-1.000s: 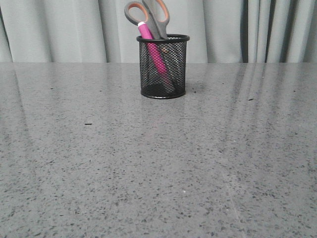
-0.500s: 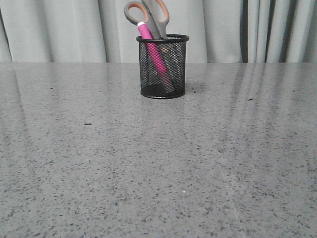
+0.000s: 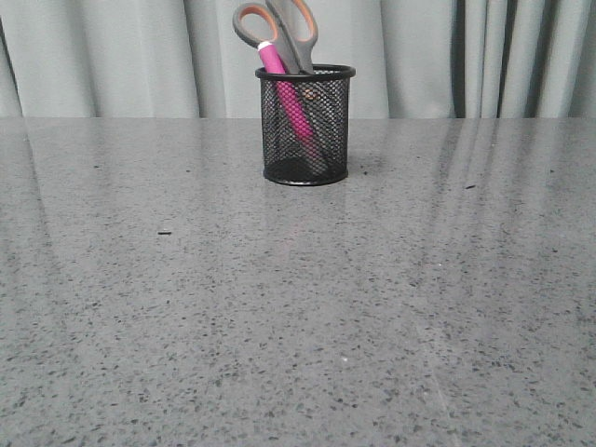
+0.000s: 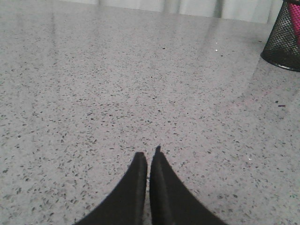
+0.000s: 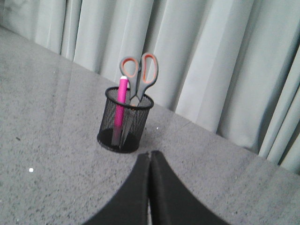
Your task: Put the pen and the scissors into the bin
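The black mesh bin point(image 3: 306, 126) stands upright at the back middle of the table. The pink pen point(image 3: 287, 102) and the scissors point(image 3: 279, 33) stand inside it, handles and pen top above the rim. The right wrist view shows the bin point(image 5: 124, 119) with the pen point(image 5: 121, 105) and scissors point(image 5: 140, 75) ahead of my right gripper point(image 5: 150, 153), which is shut and empty. My left gripper point(image 4: 149, 153) is shut and empty over bare table, with the bin point(image 4: 283, 40) far off at the view's edge. Neither gripper shows in the front view.
The grey speckled table point(image 3: 298, 307) runs wide around the bin. Grey curtains point(image 3: 112, 56) hang along the back edge. A small dark speck point(image 3: 165, 232) lies on the left part of the table.
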Motion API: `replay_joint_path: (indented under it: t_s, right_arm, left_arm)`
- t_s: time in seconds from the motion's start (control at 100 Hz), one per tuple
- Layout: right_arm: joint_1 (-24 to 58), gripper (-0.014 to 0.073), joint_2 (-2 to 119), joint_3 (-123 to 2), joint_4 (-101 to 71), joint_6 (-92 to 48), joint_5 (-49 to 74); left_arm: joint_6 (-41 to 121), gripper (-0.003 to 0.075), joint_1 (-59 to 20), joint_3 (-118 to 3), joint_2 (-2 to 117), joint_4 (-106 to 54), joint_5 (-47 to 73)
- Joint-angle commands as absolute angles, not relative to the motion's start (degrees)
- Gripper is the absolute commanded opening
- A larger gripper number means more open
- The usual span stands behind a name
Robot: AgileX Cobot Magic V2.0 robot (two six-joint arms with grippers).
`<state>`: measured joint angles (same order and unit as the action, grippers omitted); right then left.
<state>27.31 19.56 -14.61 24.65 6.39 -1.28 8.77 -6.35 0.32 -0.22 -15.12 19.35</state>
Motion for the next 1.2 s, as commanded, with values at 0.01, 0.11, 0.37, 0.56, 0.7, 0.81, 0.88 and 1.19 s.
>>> replay_joint_path:
  t_s: [0.01, 0.11, 0.37, 0.56, 0.7, 0.81, 0.88, 1.19]
  right_arm:
    - [26.4, -0.0066, 19.8, -14.0, 23.1, 6.1, -4.7]
    - [22.8, -0.0066, 19.8, -10.0, 14.9, 6.1, -4.4]
    - [9.8, -0.0066, 12.5, 1.6, 10.3, 6.1, -4.0]
    - [4.9, -0.0066, 0.7, 1.4, 8.2, 6.1, 14.8]
    - [3.0, -0.0066, -1.4, 1.4, 8.2, 5.9, 17.1]
    - [2.5, -0.0066, -1.8, 1.4, 7.0, 5.9, 16.9]
    - [2.5, -0.0066, -1.9, 1.4, 4.4, 5.9, 16.9]
    - [2.5, -0.0066, -1.9, 1.4, 4.4, 5.9, 16.9]
  left_arm:
    - [8.3, -0.0020, -6.1, 1.6, -2.0, -16.2, 16.4]
    - [8.3, -0.0020, -6.1, 1.6, -2.0, -16.2, 16.4]
    - [8.3, -0.0020, -6.1, 1.6, -2.0, -16.2, 16.4]
    - [8.3, -0.0020, -6.1, 1.6, -2.0, -16.2, 16.4]
    - [8.3, -0.0020, -6.1, 1.6, -2.0, -16.3, 16.4]
    - [8.3, -0.0020, -6.1, 1.6, -2.0, -16.3, 16.5]
    - [8.3, -0.0020, -6.1, 1.6, -2.0, -16.3, 16.5]
    - [8.3, -0.0020, -6.1, 1.6, -2.0, -16.3, 16.5]
